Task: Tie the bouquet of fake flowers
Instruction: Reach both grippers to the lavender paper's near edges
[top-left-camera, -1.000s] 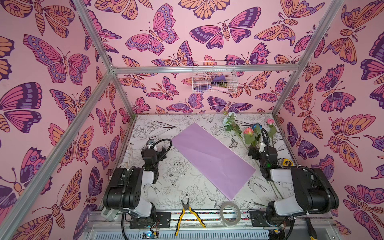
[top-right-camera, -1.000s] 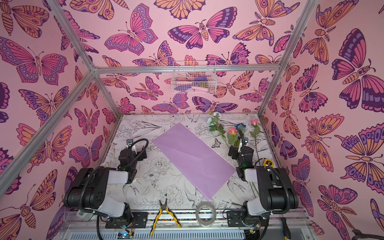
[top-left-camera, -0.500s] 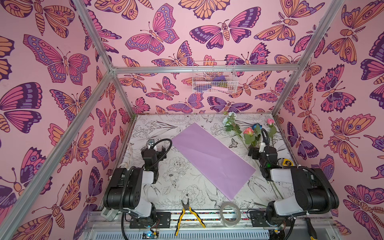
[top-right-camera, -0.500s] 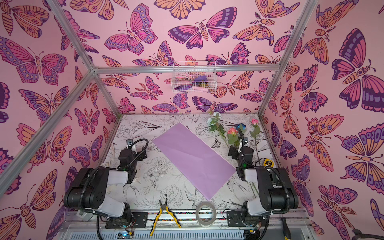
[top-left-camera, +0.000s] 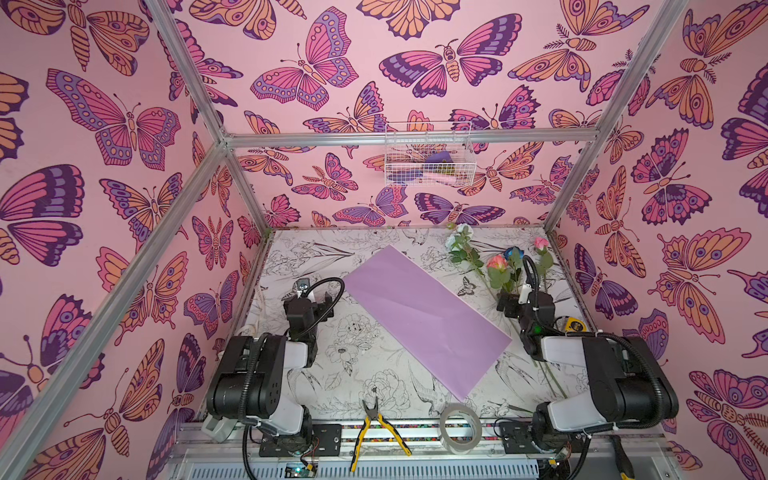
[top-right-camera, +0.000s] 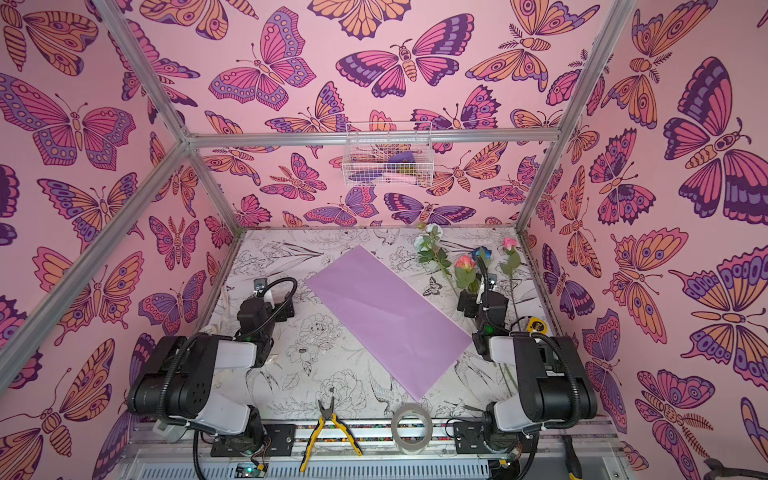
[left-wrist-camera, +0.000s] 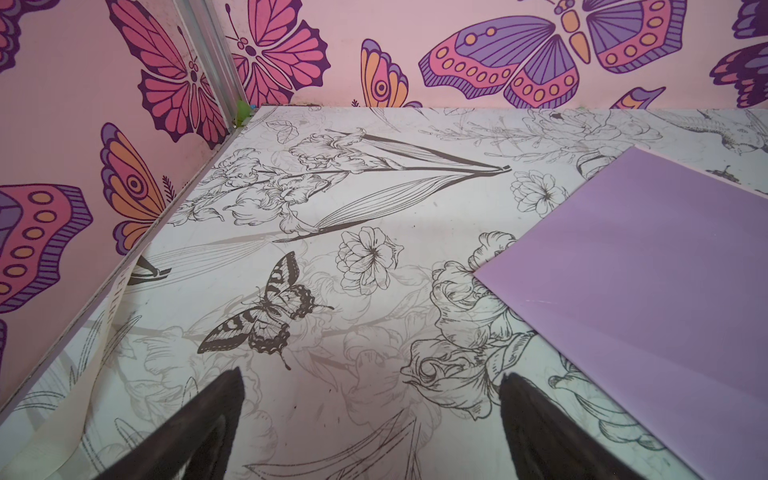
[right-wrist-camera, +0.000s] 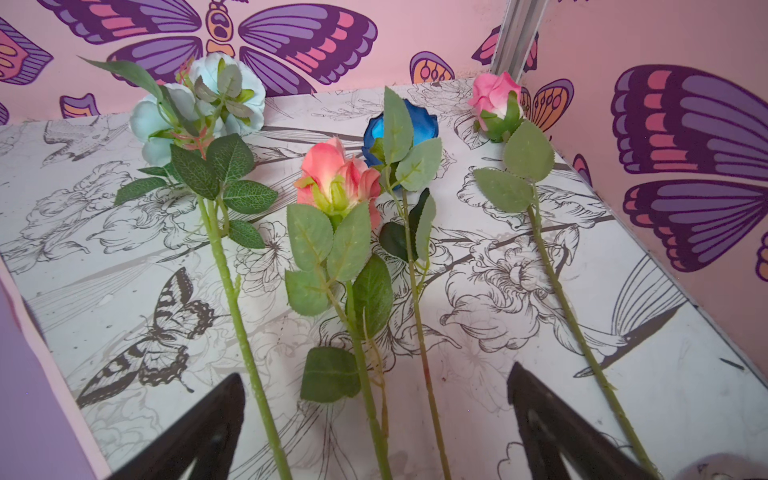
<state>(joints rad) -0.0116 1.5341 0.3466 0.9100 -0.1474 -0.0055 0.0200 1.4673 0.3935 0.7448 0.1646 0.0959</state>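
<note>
No change observed: my left gripper (left-wrist-camera: 371, 374) and right gripper (right-wrist-camera: 374, 370) stand open, empty. The flat lilac paper sheet (top-left-camera: 428, 316) and four long-stemmed artificial roses (right-wrist-camera: 332, 174) lie apart; wrapping unstarted.

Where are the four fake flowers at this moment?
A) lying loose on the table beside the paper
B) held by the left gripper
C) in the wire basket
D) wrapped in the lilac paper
A: the fake flowers lie side by side on the table, clear of the flat lilac paper, before the open right gripper.
</note>
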